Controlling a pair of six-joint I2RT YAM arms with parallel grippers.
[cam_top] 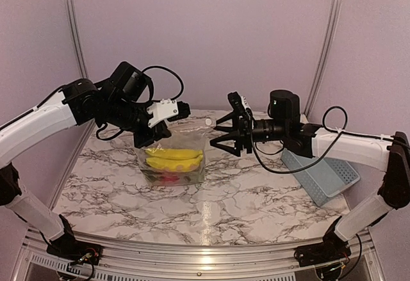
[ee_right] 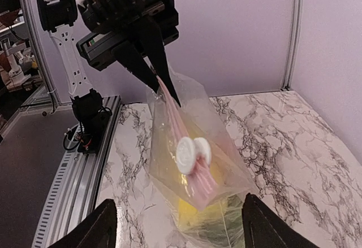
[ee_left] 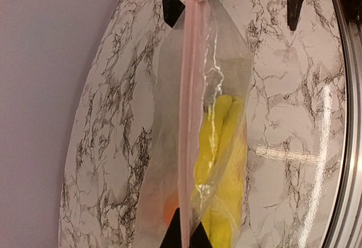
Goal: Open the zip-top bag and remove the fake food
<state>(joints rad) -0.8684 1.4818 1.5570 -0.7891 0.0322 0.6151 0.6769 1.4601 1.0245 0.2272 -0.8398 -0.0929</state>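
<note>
over marble [cam_top: 256, 198], crinkly bag [cam_top: 186, 141] (curved banana [cam_top: 173, 158])

In the left wrist view the zip-top bag [ee_left: 209, 90] runs off the bottom edge, and an orange piece [ee_left: 169, 209] inside is only a blur. From above, the red piece [cam_top: 168, 177] under the banana [cam_top: 172, 156] is too small to tell what it is, and the right arm [cam_top: 346, 143] hides part of the blue basket [cam_top: 327, 182]. The right fingers [ee_right: 96, 231] are cut off by the wrist view's bottom edge.

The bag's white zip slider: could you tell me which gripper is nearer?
Right. The right gripper is open just before the slider; the left gripper pinches the zip strip's far end.
</note>
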